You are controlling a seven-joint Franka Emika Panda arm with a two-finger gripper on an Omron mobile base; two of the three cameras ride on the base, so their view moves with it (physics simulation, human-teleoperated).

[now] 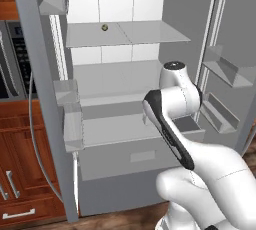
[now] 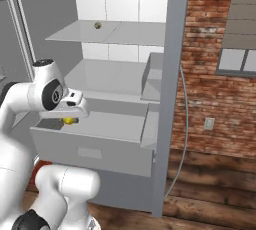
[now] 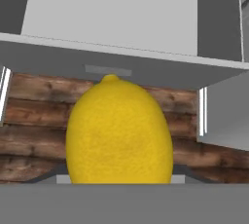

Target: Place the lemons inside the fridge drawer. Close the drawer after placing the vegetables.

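While poised over the fridge drawer (image 2: 95,146), pincer (image 2: 69,120) clasps a lemon (image 3: 119,133).

The white arm (image 1: 172,124) is bent sharply at the elbow, the forearm folded back and the wrist turned downward. The gripper (image 2: 70,120) is held low beneath the hand, pointing down, and its fingers are closed around a lemon (image 3: 119,133), which is gripped at its sides.
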